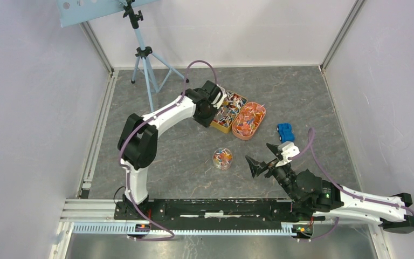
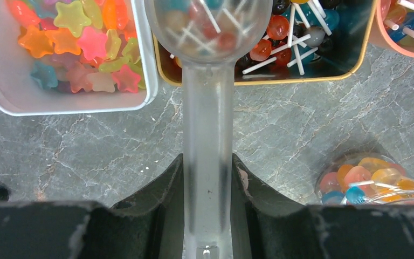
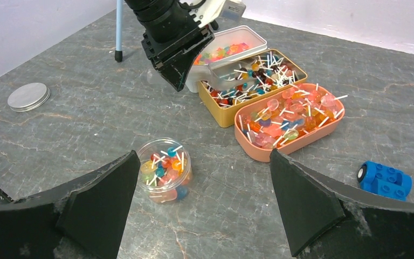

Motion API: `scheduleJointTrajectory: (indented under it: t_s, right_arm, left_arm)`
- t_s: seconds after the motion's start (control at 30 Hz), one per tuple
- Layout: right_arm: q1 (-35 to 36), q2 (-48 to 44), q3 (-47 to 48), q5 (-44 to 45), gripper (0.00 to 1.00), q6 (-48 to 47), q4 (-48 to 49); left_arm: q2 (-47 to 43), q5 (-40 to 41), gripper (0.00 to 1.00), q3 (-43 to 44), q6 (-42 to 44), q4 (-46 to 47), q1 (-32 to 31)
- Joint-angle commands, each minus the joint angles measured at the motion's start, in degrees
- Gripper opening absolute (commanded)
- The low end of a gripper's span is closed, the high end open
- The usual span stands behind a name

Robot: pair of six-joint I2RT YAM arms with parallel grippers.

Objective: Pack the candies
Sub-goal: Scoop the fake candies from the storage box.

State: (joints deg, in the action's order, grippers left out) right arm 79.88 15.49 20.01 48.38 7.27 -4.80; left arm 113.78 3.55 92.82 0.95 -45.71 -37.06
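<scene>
The candies are small lollipops on white sticks, filling a yellow tin and a pink tray. Star-shaped gummies fill a white tin. A clear round jar on the table in front of the tins holds several lollipops; it also shows in the right wrist view. My left gripper is shut on the handle of a clear plastic scoop, whose bowl sits over the lollipops in the yellow tin. My right gripper is open and empty, well above the table just right of the jar.
A blue toy car lies right of the pink tray. A round metal lid lies to the left on the table. A light blue tripod stands at the back left. White walls enclose the grey table.
</scene>
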Motion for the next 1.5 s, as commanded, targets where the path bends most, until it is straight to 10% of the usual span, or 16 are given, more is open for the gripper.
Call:
scheduleJointTrajectory:
  t_s: [0.0, 0.73, 1.47]
  right_arm:
    - [0.28, 0.42, 0.36, 0.85, 0.98, 0.52, 1.53]
    - [0.25, 1.7, 1.3, 0.79, 0.98, -0.72, 2.57]
    - [0.28, 1.43, 2.0, 1.83, 0.98, -0.76, 0.73]
  left_arm:
    - [-6.1, 4.07, 0.02, -1.7, 1.25, 5.55, 0.76]
    - [-21.61, 2.25, 0.02, -14.05, 2.48, 16.44, 0.76]
    - [-33.72, -6.8, 0.02, -13.91, 0.23, 4.36, 0.59]
